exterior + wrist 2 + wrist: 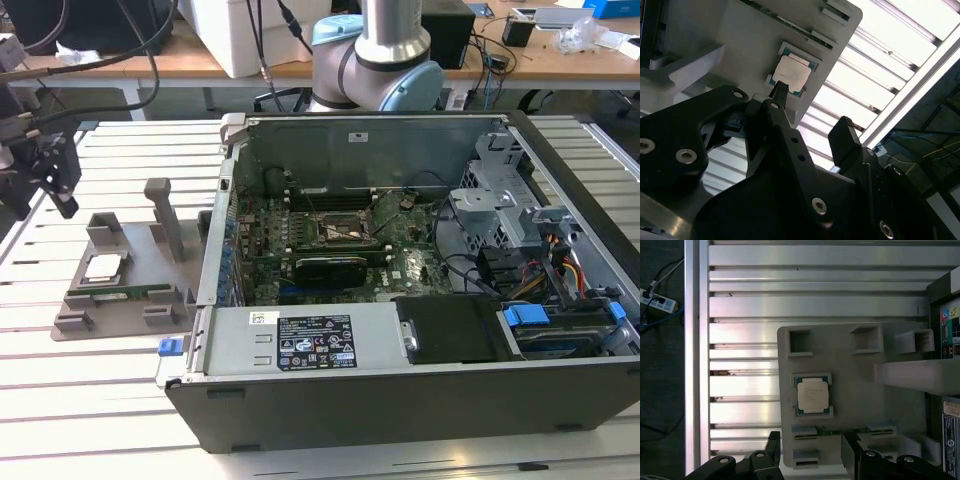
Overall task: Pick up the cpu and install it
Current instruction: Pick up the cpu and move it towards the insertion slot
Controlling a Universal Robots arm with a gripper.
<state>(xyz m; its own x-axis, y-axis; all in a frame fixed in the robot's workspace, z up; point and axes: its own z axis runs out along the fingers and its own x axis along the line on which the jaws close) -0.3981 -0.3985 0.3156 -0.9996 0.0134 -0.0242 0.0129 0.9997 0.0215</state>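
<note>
Hand [810,447] spread, empty | cpu [812,395] clear of it, on gray tray [850,390]

Silvery cpu [812,395] flat in grey holder [850,405]

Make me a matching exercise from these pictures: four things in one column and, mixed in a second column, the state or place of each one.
1. cpu
2. gripper
3. memory stick
4. computer case

a. side open, boards visible
b. open, holding nothing
c. silvery, flat in a recess of the grey holder
d. green, in the holder's slots beside the cpu

Pairs: 1-c, 2-b, 3-d, 4-a
</note>
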